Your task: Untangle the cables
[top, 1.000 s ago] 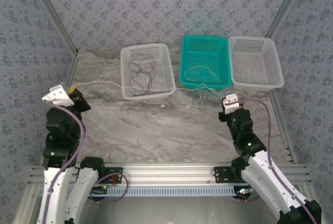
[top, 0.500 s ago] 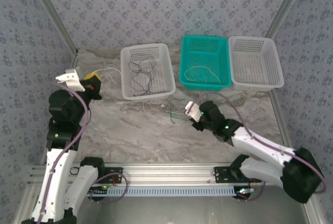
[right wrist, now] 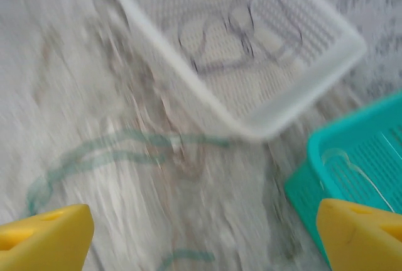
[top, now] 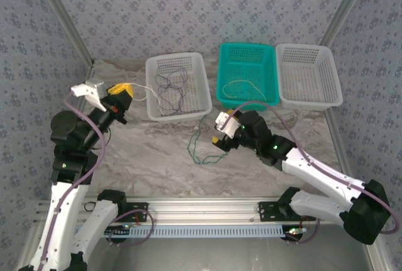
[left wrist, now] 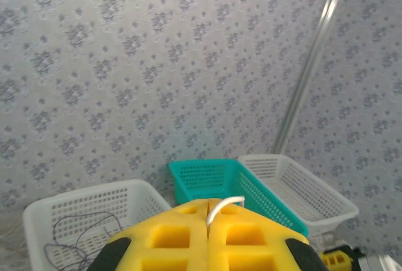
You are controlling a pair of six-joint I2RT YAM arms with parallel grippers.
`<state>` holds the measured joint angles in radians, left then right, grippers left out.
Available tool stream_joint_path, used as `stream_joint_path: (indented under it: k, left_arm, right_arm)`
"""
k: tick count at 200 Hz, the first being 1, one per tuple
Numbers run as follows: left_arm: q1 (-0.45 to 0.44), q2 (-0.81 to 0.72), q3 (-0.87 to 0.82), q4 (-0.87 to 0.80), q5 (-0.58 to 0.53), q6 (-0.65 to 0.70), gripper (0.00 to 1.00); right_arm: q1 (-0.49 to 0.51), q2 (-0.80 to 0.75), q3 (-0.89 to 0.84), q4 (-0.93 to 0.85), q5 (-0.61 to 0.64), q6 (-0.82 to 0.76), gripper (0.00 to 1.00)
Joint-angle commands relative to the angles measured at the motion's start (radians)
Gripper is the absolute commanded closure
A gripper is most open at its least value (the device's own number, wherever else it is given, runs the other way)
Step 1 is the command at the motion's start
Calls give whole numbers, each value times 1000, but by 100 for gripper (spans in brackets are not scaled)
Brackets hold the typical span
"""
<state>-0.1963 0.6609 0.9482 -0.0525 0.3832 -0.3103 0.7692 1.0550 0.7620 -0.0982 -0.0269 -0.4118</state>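
well, could drag the purple cables (top: 171,90) from the white basket (top: 182,114) by tugging the whitish cable (left wrist: 223,203) pinched in the left gripper (left wrist: 208,211); might miss the green cable (top: 196,148) on the table (top: 157,158) below the wide-open right gripper (top: 220,136).

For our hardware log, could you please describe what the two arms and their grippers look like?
The left arm and right arm have white shells, black joints and a mauve cable alongside each. The left gripper and right gripper have blocky yellow fingers.
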Motion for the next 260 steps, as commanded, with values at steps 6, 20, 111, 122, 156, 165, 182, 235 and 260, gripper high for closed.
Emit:
stream_joint_path:
  k: [6, 20, 111, 122, 156, 165, 182, 235, 260]
  left_arm:
    - [-36, 18, 59, 52, 19, 41, 100]
    - [-47, 27, 72, 52, 3, 45, 100]
    - [-56, 3, 168, -69, -165, 72, 100]
    - [-57, -5, 165, -95, -219, 72, 100]
    - [-58, -9, 69, -53, -223, 14, 100]
    - [-57, -8, 26, -12, -190, -18, 99]
    - [-59, -9, -53, 61, -153, -72, 86]
    - [-160, -87, -283, 137, -142, -162, 41]
    - [-259, -131, -412, 189, -100, -185, 31]
  right_arm:
    - [42, 127, 65, 271, -261, 229, 7]
    - [84, 232, 96, 409, -278, 349, 8]
    - [165, 660, 211, 668, -188, 455, 87]
    - [160, 631, 206, 645, -210, 458, 100]
    - [160, 471, 224, 539, -236, 497, 100]
    - [159, 425, 246, 493, -234, 501, 100]
    - [159, 362, 291, 414, -227, 495, 100]
    - [146, 299, 359, 349, -162, 578, 100]
    - [143, 294, 390, 325, -189, 583, 100]
